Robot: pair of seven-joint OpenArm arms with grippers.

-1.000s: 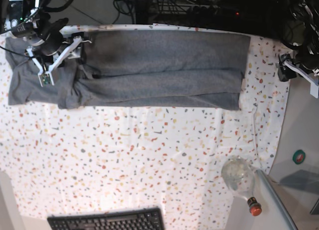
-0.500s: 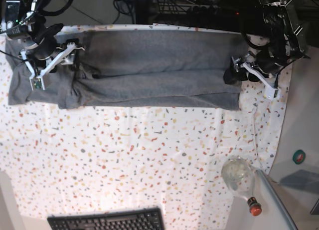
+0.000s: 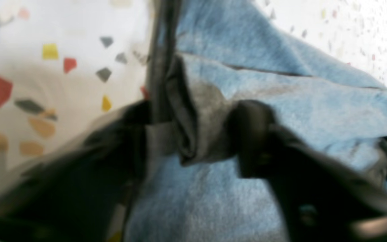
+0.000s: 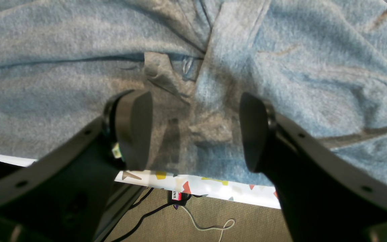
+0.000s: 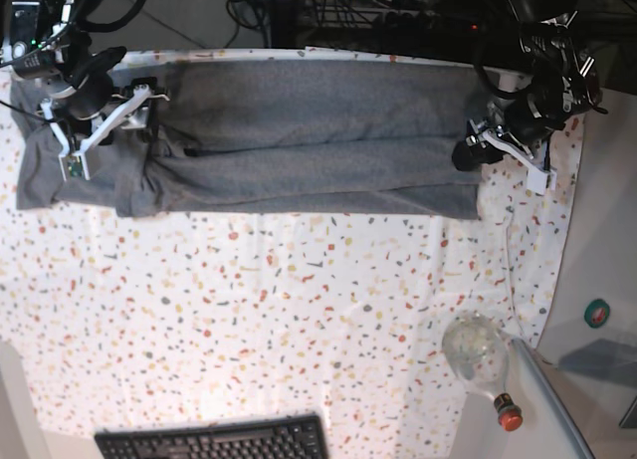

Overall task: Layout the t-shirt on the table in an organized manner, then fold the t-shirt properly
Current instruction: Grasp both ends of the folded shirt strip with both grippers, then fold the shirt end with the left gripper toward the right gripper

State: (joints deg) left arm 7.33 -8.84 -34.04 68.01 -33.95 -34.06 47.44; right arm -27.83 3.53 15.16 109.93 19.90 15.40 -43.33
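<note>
Closing on the t-shirt [image 5: 318, 140] hem at 3 o'clock, left gripper [image 3: 207, 134] has cloth between its open fingers. Right gripper [image 4: 193, 131] hangs spread at 9. Guessing next: pinch, then pull flat on the bench [image 5: 299, 320].

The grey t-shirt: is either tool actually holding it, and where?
Not yet: the left tool is still closing around the t-shirt at its edge; the right tool stands open above it, holding nothing.

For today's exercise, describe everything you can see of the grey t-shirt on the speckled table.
The heather-grey soft cotton t-shirt lies folded lengthwise into a long band along the far edge of the white, fleck-patterned table, creased and bunched at the sleeve end. The left gripper is closing on a fold at its hem edge; the right gripper stands open over the rumpled fabric at the other end.
</note>
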